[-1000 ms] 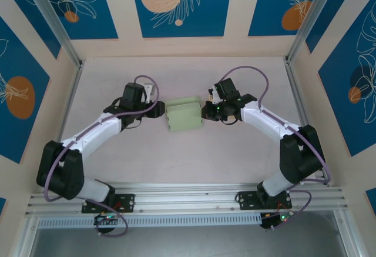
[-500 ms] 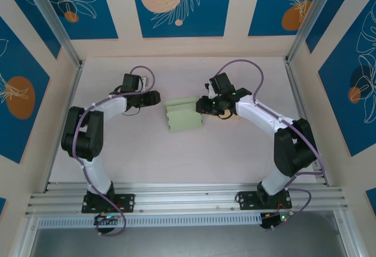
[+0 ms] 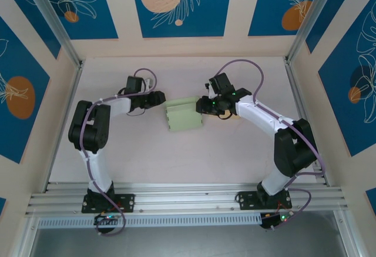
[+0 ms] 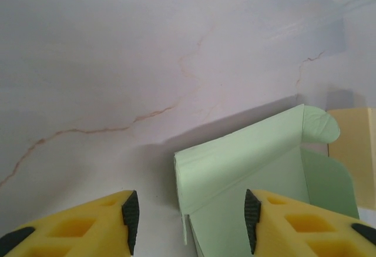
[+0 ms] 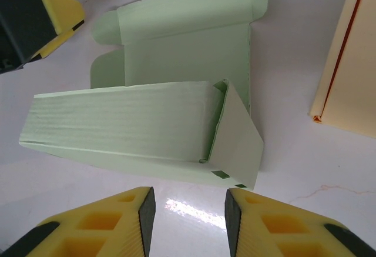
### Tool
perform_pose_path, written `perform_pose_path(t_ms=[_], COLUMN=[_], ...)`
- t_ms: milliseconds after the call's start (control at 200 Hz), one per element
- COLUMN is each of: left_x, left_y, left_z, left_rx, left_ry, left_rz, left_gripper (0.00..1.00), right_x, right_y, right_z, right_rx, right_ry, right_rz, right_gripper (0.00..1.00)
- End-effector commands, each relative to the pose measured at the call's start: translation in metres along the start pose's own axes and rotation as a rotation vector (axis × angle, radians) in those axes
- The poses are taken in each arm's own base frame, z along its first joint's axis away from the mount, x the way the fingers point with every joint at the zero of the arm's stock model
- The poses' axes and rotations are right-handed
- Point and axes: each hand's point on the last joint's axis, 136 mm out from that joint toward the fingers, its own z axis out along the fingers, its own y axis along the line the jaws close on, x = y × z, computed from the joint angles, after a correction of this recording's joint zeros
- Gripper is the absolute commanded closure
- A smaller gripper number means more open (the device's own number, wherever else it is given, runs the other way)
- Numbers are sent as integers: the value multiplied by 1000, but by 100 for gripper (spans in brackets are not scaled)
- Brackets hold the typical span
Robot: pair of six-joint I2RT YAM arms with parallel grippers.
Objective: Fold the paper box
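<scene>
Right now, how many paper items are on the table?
2: the pale green paper box mid-table, and a flat cream card piece right of it; others may hide under the arms.

Left arm (image 3: 116, 104) and right arm (image 3: 258, 114) reach inward, left fingers (image 4: 82, 224) and right fingers (image 5: 282, 227) parted

The paper box (image 3: 184, 114) lies on the table (image 3: 176, 157), midway between your two arms. Your left gripper (image 3: 160, 97) sits just left of the box, not touching it. Your right gripper (image 3: 200, 106) sits close at its right end. A flat card (image 5: 346, 63) lies on the table just right of the box.
</scene>
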Motion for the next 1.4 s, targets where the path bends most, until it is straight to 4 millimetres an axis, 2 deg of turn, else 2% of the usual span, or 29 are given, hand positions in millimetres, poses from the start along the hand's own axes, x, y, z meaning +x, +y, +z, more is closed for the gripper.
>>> perform_pose_path(t_ms=[0,120,205,235,320,385,520,645,775,895,1015,1160,1390], left_x=[14,18,21,21,16,9,-14,-37,-44,-33,-17,1,32], left_y=[-1,-2,-4,-4,-8,-13,-34,-60,-88,-104,-106,-98,-93], left_z=[14,21,25,27,26,23,8,-16,-40,-62,-75,-78,-81], left_rx=[27,28,38,39,51,62,103,154,235,301,320,315,340], left_ry=[44,65,76,77,51,26,-62,-179,-262,-313,-330,-320,-315], left_rz=[-20,-17,-16,-18,-16,0,95,234,397,524,587,594,588], left_gripper=[50,51,56,60,81,90,94,97,97,96,93,93,89], right_x=[-2,-2,-2,-2,-2,-2,-4,-6,-7,-7,-5,-1,14], right_y=[5,5,5,5,5,5,3,3,-1,-7,-10,-21,-27], right_z=[-12,-13,-14,-14,-15,-17,-23,-33,-44,-52,-58,-58,-43], right_rx=[-1,-2,2,1,2,2,10,12,17,28,25,55,51], right_ry=[-23,-24,-27,-28,-33,-37,-59,-97,-138,-167,-190,-180,-130], right_rz=[-10,-10,-12,-13,-13,-15,-32,-62,-86,-102,-114,-104,-73], right_gripper=[61,61,61,61,61,61,61,60,58,55,51,50,50])
